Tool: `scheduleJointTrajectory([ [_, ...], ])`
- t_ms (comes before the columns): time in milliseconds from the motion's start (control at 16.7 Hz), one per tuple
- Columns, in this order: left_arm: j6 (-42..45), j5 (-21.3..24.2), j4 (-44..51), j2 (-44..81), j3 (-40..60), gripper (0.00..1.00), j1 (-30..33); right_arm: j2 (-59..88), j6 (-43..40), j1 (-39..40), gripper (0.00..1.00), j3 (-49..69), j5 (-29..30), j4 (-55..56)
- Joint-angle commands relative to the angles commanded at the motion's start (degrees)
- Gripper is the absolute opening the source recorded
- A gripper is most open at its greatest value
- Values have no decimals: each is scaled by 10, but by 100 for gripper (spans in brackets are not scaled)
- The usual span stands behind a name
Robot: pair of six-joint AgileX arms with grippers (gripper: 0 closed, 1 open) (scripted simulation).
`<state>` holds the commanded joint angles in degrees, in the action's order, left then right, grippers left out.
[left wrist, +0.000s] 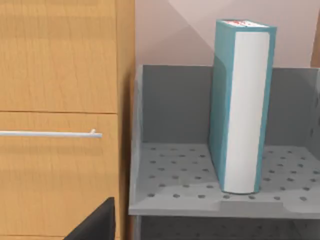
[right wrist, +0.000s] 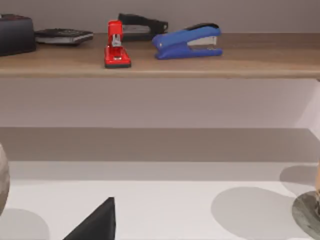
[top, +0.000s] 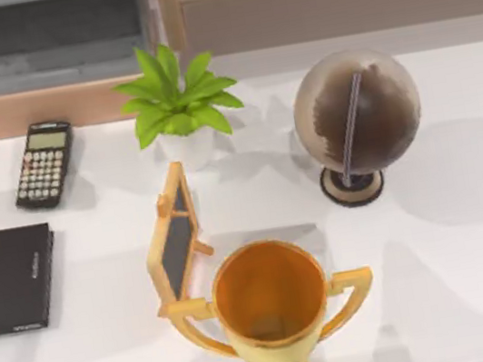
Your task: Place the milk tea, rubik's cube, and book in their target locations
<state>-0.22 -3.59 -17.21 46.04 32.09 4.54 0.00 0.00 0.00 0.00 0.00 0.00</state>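
I cannot tell how far either hand is open, or whether it grips anything. In each wrist view I see just a dark wedge at the lower left edge of the frame, touching nothing.

In my left wrist view the book [left wrist: 240,107] stands upright in a grey perforated tray [left wrist: 180,177], white page edges toward the camera, teal cover on both sides, a red-marked top at the upper right of the frame. Its foot rests on the tray floor near the front lip, and it stands clear of the tray's left wall. To the left a wooden cabinet [left wrist: 60,100] fills the frame, with a thin metal handle [left wrist: 50,134] across its middle. The book lies up and to the right of the dark wedge, well apart from it.

From above, the white table [top: 453,239] carries a gold trophy [top: 273,309] at bottom centre, a small framed chalkboard [top: 177,246] touching its left side, a potted plant [top: 176,104] above that, a globe [top: 359,121] at right, a calculator [top: 44,163] at upper left and a flat black notebook [top: 5,281] at the left edge.

In my right wrist view a wooden shelf [right wrist: 200,62] across the top holds a red stapler [right wrist: 116,45], a blue stapler [right wrist: 187,41] just right of it and a black stapler [right wrist: 142,24] behind them.
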Motion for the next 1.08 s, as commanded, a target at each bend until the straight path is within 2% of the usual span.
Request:
scheduleJointTrajectory([
  [300, 0, -18, -89, 324, 180, 100, 24, 0, 0, 0, 100, 0, 0, 0],
  [540, 0, -31, -151, 515, 298, 100, 40, 0, 0, 0, 100, 0, 0, 0],
  [780, -1, -39, -194, 612, 375, 100, 51, 0, 0, 0, 100, 0, 0, 0],
  [1080, -1, -41, -202, 625, 389, 100, 53, 0, 0, 0, 100, 0, 0, 0],
])
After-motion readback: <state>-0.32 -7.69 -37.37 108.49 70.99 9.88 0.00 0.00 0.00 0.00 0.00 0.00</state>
